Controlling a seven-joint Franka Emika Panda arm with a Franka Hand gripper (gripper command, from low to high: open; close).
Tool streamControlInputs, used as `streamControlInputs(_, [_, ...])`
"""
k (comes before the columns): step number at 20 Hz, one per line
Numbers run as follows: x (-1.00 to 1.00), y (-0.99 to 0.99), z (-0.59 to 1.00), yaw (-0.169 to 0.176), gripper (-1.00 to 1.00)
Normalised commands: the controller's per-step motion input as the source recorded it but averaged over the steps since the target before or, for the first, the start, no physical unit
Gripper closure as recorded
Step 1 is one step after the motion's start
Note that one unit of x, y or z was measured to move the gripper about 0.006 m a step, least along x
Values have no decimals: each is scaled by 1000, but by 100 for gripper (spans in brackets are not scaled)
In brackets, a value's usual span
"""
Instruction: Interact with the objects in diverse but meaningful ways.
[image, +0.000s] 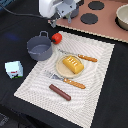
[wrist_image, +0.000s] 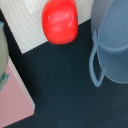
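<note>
a black tabletop (image: 112, 85) carries a pale, finely striped cloth mat (image: 95, 95), and a pink toy stove board (image: 107, 27) with dark round burners lies along the far edge. the white arm's fingers (image: 56, 21) hang at that far edge; their tips are too blurred and hidden to say whether they are spread or pressed together, and nothing is seen between them.

nearest the fingers, just beneath them toward the mat, sits the glossy, rounded red tomato (image: 57, 37), resting at the mat's corner. touching distance beside it stands the grey handled pot (image: 39, 48), smooth, cylindrical and upright, its thin loop handle turned toward the tomato; the wrist view shows the tomato (wrist_image: 60, 20) and the pot (wrist_image: 112, 45) close but apart.

farther from the fingers, mid-mat, the yellow ridged bread piece (image: 73, 63) lies on a round tan plate (image: 62, 70), between an orange-handled knife (image: 80, 56) and fork (image: 67, 81). farthest off, the slim brown sausage (image: 60, 92) lies on the mat, and the boxy white-and-teal milk carton (image: 14, 69) stands off the mat on bare tabletop.
</note>
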Motion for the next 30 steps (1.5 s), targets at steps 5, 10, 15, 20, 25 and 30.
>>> streamControlInputs(5, [-533, 337, -72, -62, -100])
streamControlInputs(10, [-562, 269, -145, -92, -100])
streamControlInputs(15, [-603, 131, -195, -67, -100])
streamControlInputs(20, [-604, 14, -246, -72, -100])
streamControlInputs(25, [-556, -43, -179, -167, -100])
streamControlInputs(30, [-503, -79, -181, -231, -100])
